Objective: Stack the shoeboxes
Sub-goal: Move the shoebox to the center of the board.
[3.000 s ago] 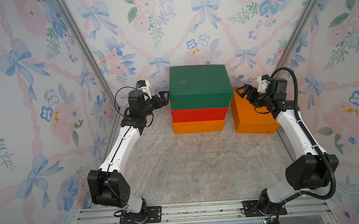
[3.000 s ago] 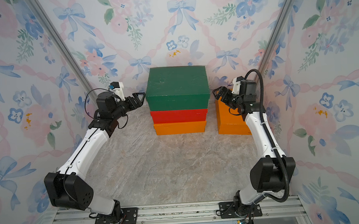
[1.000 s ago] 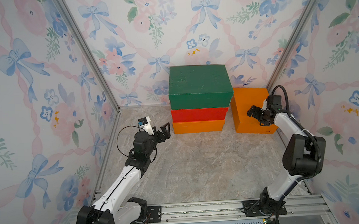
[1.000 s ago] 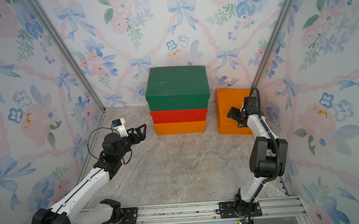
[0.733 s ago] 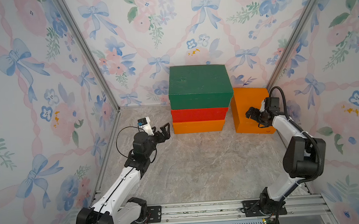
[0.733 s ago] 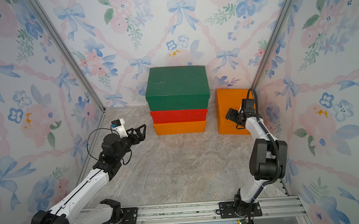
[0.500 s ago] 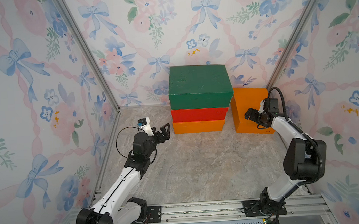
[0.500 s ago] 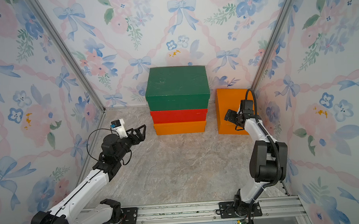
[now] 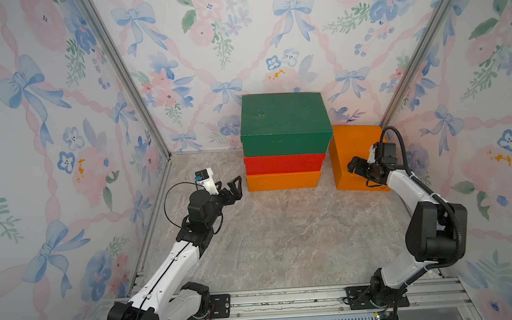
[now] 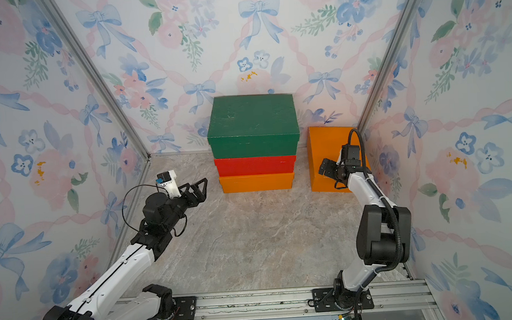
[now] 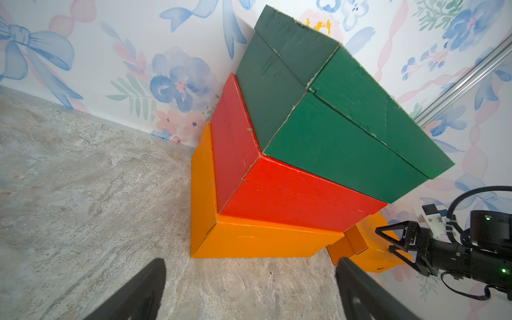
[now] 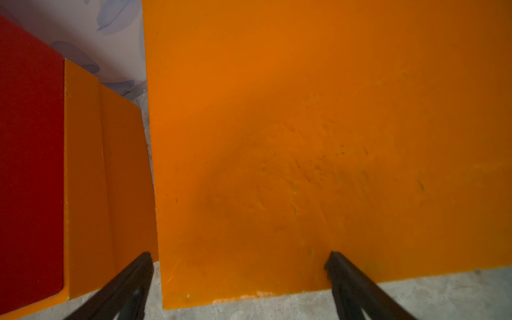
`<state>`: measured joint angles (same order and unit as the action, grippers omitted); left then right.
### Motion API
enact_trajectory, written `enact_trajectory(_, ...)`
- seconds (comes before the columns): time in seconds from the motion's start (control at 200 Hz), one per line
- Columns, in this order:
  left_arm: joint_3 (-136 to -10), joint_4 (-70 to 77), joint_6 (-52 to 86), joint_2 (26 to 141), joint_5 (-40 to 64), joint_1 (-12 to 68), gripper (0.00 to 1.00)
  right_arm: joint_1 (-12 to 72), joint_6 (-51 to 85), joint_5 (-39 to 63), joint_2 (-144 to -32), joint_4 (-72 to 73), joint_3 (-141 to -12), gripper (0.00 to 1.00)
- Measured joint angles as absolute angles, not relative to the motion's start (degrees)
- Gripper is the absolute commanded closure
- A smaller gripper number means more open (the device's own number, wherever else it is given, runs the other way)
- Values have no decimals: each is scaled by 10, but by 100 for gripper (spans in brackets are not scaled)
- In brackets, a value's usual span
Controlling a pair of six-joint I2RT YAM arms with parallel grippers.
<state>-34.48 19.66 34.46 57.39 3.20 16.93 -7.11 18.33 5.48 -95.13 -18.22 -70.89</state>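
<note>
I see three shoeboxes stacked at the back of the bench (image 9: 284, 241): green shoebox (image 9: 282, 119) on red shoebox (image 9: 284, 164) on bottom orange shoebox (image 9: 282, 181). The second orange shoebox (image 9: 354, 142) sits just right of the stack. My right pincer (image 12: 239, 257), spread wide and empty, faces its front. My left pincer (image 9: 229, 184) hangs wide open, empty, left of the stack.

White links (image 9: 170, 269), black joints (image 9: 432, 232), black left claw (image 9: 229, 182), maybe green lights (image 11: 503, 270)
</note>
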Motion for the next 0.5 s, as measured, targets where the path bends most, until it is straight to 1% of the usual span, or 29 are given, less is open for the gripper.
enact_trajectory(0.5, -335, 197, 345, 565, 32, 169, 2, -63, 179, 53, -949, -185, -707, 1)
